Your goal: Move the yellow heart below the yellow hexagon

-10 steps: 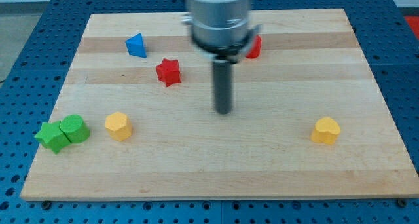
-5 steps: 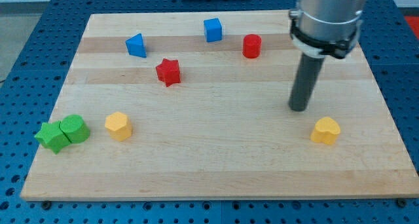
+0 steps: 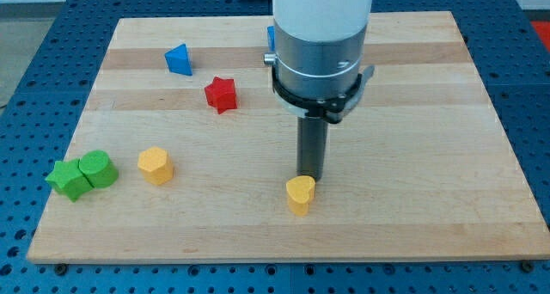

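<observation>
The yellow heart [image 3: 301,194] lies near the bottom middle of the wooden board [image 3: 430,217]. The yellow hexagon [image 3: 155,165] sits at the lower left, well to the heart's left and slightly higher in the view. My tip [image 3: 309,175] stands just above and slightly right of the heart, touching or nearly touching its top edge.
A green star [image 3: 68,180] and a green cylinder-like block [image 3: 99,168] sit together at the far left. A red star [image 3: 221,94] and a blue triangle [image 3: 179,59] lie at the upper left. A blue block [image 3: 270,38] is mostly hidden behind the arm.
The yellow heart has slid from the lower right to the bottom middle. My tip swung right, then came back left with the heart. The arm now hides the red cylinder.
</observation>
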